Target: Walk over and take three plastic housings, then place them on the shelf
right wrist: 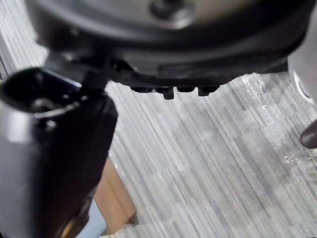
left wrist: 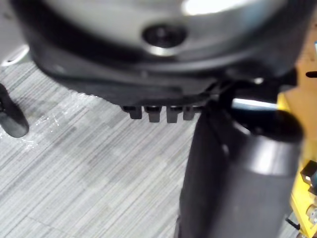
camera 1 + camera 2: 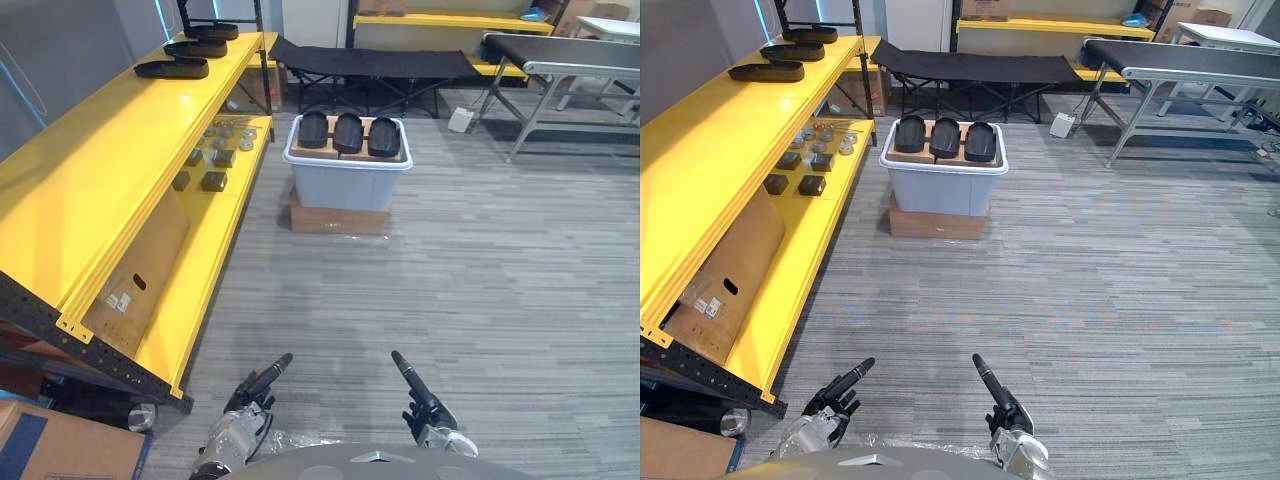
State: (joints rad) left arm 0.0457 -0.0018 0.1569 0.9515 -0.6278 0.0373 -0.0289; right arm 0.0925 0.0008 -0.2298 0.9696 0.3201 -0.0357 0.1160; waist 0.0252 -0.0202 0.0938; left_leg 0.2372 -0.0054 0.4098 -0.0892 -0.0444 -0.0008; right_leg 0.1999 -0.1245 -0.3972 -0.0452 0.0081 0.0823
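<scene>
White label [image 3: 119, 301] on the cardboard sheet [image 3: 140, 265] leaning in the lower bay of the yellow shelf [image 3: 110, 150]: print too small to read. No other writing legible.

Three plastic housings [image 3: 348, 133] side by side in a pale tub [image 3: 345, 188], on brown card: black, glossy, oval and shallow, like small trays with rounded ends. Tub on a flat cardboard box [image 3: 338, 220] on the grey carpet, just beside the shelf's far end.

Three further housings [image 3: 190, 48] of the same black kind in a row on the shelf's top board, at its far end.

On the lower board, four small dark blocks [image 3: 213, 181] and, behind them, a cluster of silvery round parts [image 3: 232, 132], too small to count.

Left hand [image 3: 258, 385] and right hand [image 3: 418, 388] low in the foreground, well apart from the tub: both relaxed, one finger stretched forward and the others curled in, gripping nothing.
</scene>
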